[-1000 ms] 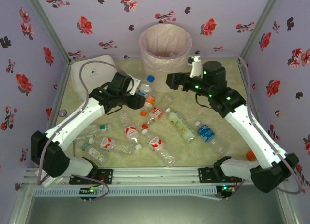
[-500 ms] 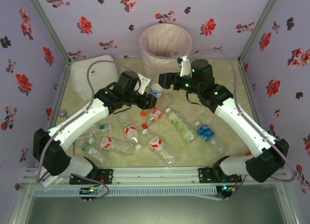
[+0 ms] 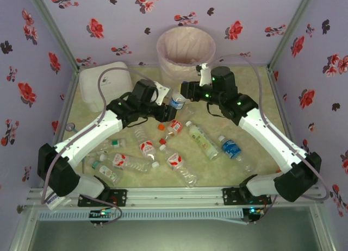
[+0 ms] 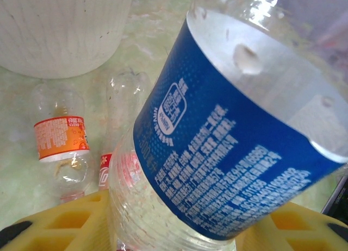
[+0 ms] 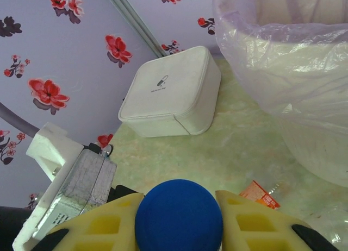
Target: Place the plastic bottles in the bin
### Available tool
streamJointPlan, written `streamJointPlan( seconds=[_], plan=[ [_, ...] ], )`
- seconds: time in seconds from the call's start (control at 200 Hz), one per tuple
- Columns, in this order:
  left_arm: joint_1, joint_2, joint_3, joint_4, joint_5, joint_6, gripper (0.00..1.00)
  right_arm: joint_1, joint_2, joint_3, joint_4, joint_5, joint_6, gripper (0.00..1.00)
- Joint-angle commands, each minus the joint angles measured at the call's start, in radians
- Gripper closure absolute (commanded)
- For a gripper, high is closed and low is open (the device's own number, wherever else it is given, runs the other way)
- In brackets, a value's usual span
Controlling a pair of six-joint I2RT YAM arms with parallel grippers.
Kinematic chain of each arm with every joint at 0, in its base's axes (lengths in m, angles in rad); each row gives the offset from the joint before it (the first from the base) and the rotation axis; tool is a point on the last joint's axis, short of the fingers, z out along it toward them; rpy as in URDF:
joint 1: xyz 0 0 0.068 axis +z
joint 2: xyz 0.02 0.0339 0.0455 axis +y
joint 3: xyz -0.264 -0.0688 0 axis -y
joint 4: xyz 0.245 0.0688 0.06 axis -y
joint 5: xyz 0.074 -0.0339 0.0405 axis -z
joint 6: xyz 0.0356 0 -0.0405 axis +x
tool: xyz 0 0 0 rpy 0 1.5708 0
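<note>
Plastic bottles [image 3: 175, 160] are lying scattered over the middle and near-left part of the table [image 3: 217, 172], while one blue-labelled bottle [image 3: 175, 102] [image 4: 234, 153] is hanging above the table's far middle, just in front of the bin [image 3: 175, 66] [image 5: 293, 71], which is standing at the far edge. The left gripper [image 3: 166, 102] [image 4: 179, 232] is clamping that bottle's clear body beside the label, its yellow fingers [image 4: 60, 224] pressing in from either side. The right gripper [image 3: 184, 96] [image 5: 178, 221] is gripping the same bottle by its blue cap [image 5: 178, 213], its yellow pads [image 5: 109, 224] sitting tight against the cap on both sides. Both arms are thus holding the one bottle at once, its cap end pointing toward the right arm. In the left wrist view an orange-labelled bottle [image 4: 61, 139] and a red-labelled bottle [image 4: 106, 169] are lying side by side on the table below. A white lidded box [image 3: 100, 85] [image 5: 174, 93] is resting in the far-left corner, apart from the bin.
</note>
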Motion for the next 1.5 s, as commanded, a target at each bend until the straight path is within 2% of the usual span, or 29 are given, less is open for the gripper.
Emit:
streamJointPlan(
  seconds=[0.0,0.135,0.195,0.325,0.45,0.505,0.595,0.785,0.9,1.14,1.495],
  plan=[
    [-0.004,-0.024,-0.006,0.042,-0.002,-0.025,0.46,0.006,-0.038,0.071,-0.031,0.031,-0.025,0.76],
    [0.007,-0.046,-0.007,0.013,-0.038,-0.041,0.11,0.006,-0.058,0.151,-0.116,0.111,-0.102,0.81],
    [0.017,-0.063,-0.014,-0.004,-0.050,-0.051,0.00,0.004,-0.065,0.194,-0.146,0.152,-0.146,0.83],
    [0.051,-0.103,-0.044,-0.042,-0.096,-0.117,0.00,0.001,-0.066,0.292,-0.167,0.228,-0.234,0.91],
    [0.066,-0.129,-0.064,-0.134,-0.226,-0.193,0.00,-0.019,-0.019,0.410,-0.175,0.326,-0.285,1.00],
    [0.067,-0.131,-0.061,-0.202,-0.306,-0.234,0.01,-0.037,0.015,0.451,-0.158,0.353,-0.304,1.00],
    [0.065,-0.132,-0.065,-0.287,-0.365,-0.278,0.04,-0.090,0.087,0.504,-0.113,0.369,-0.313,1.00],
    [0.049,-0.164,-0.127,-0.358,-0.392,-0.362,0.07,-0.175,0.299,0.676,-0.071,0.337,-0.306,1.00],
    [0.032,-0.203,-0.179,-0.377,-0.407,-0.403,0.09,-0.192,0.460,0.819,-0.117,0.328,-0.313,1.00],
    [0.026,-0.250,-0.192,-0.555,-0.476,-0.414,0.10,-0.194,0.765,1.125,-0.280,0.300,-0.324,1.00],
    [0.033,-0.285,-0.227,-0.670,-0.519,-0.469,0.11,-0.199,0.981,1.226,-0.362,0.258,-0.289,1.00]
  ],
)
